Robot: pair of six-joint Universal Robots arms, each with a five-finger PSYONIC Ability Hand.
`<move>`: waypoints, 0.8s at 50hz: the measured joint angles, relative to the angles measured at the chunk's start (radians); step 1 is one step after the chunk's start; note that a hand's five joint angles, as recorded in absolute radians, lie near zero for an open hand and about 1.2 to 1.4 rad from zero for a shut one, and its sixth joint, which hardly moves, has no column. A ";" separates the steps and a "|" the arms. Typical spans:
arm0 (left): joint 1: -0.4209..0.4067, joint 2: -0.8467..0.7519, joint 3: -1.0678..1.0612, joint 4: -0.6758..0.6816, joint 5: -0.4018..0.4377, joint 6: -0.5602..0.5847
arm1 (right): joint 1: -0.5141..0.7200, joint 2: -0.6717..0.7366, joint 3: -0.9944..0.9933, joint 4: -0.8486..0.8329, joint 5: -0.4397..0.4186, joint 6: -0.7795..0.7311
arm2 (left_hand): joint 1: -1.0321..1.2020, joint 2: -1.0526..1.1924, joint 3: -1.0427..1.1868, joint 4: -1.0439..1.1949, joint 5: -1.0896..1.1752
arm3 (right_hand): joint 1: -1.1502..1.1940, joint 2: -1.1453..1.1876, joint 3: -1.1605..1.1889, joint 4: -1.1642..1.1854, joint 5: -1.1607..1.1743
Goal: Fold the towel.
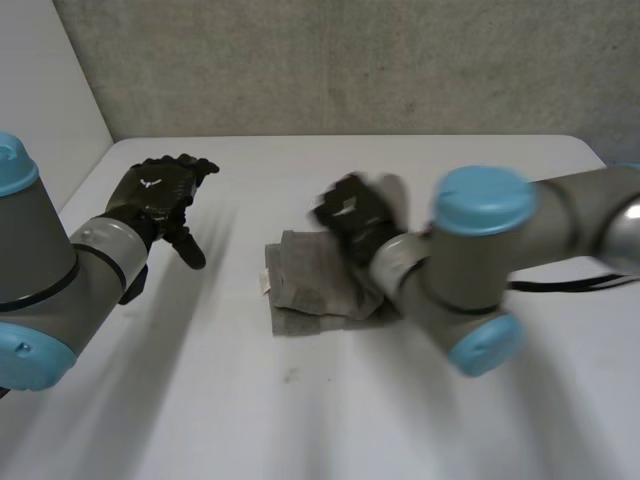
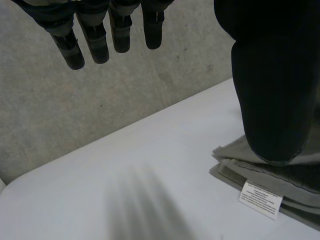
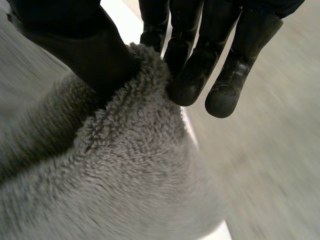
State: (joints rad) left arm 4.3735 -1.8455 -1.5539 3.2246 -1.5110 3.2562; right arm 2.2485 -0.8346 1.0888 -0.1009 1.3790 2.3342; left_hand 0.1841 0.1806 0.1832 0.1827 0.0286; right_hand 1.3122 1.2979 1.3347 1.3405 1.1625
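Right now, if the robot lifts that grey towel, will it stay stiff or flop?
Probably floppy: the towel bends and drapes where the right hand pinches its edge. Likely not slippery, since its pile looks thick and fuzzy. Its stacked layers on the table may well slide apart if it is raised by that one edge.

One grey towel (image 1: 310, 290), one white label (image 2: 260, 199) on it, one white table (image 1: 300, 420), one grey wall (image 1: 350, 60), two black hands, left hand (image 1: 160, 195) and right hand (image 1: 350, 215).

Soft, muted light lies evenly on the white counter (image 1: 300, 420), a little brighter toward its far edge; folds of the towel (image 1: 310, 295) darken between layers.
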 measured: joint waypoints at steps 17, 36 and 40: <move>-0.001 -0.001 0.027 0.000 -0.003 -0.004 | 0.156 0.153 -0.296 0.234 0.071 0.038 | 0.000 0.000 0.000 0.000 0.000 | -1.049 -1.040 -1.076 -1.074 -1.102; -0.144 -0.218 0.254 -0.053 -0.012 -0.179 | -0.127 -0.080 -0.018 0.181 0.009 0.853 | 0.004 0.012 0.007 0.008 0.000 | -1.085 -1.050 -1.091 -1.086 -1.102; -0.189 -0.327 0.314 -0.084 -0.015 -0.183 | -0.142 -0.014 -0.069 0.233 0.010 0.853 | 0.007 0.012 0.008 0.009 0.000 | -1.085 -1.050 -1.091 -1.086 -1.102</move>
State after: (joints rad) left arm 4.1843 -2.1724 -1.2398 3.1407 -1.5255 3.0729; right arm 2.1067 -0.8487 1.0203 0.1321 1.3889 3.1875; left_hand 0.1914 0.1926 0.1907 0.1918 0.0286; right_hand 0.2274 0.2476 0.2438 0.2547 0.0601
